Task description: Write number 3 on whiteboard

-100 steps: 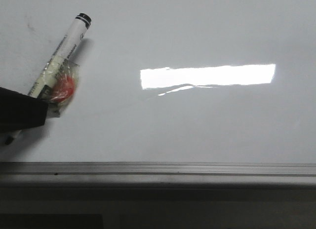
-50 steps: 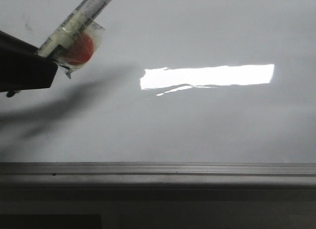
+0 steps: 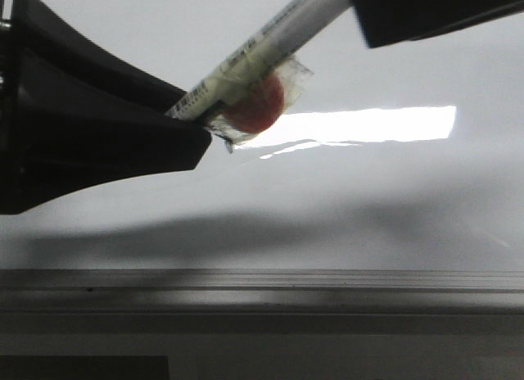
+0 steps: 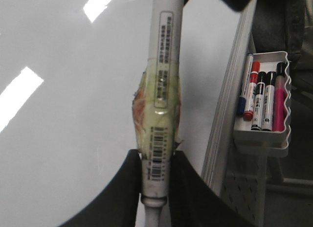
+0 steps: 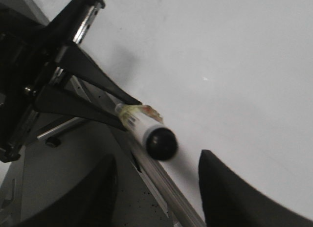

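Grey-white and glossy, showed no number 3 anywhere on the whiteboard. Held the capped marker clamped in the left gripper. Had the right gripper fingers apart around the cap, not gripping. Left uncapping and all writing to do. Offered wide room above the frame strip at the near edge.

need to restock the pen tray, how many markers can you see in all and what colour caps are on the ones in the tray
Held marker, in the left gripper: 1
Tray markers, by cap colour:
Blue: 1
Red: 1
Black: 2
Pink body, dark cap: 1
Total: 6 markers
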{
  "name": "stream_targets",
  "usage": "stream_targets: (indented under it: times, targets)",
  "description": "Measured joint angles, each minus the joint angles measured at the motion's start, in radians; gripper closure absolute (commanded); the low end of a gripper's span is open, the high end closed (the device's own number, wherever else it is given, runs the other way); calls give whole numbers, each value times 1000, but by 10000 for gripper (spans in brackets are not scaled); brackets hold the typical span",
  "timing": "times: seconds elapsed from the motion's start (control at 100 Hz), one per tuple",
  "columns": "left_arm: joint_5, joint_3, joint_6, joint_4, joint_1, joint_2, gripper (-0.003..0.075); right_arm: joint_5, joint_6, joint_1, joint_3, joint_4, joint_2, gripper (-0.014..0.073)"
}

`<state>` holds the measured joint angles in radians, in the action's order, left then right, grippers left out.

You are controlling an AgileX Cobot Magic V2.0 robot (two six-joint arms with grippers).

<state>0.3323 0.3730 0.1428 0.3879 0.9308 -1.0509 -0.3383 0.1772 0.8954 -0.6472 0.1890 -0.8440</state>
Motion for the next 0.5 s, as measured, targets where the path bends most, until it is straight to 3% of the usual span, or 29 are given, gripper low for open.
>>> stream_targets:
  times: [0.38,0.43,0.5]
  targets:
    - [25,0,0,32,0,0,741,107,6,68,-36,0,-111,255]
    - [25,0,0,32,0,0,741,108,6,68,-36,0,-111,290]
    - [25,0,0,33,0,0,740,108,6,68,-36,0,-111,428]
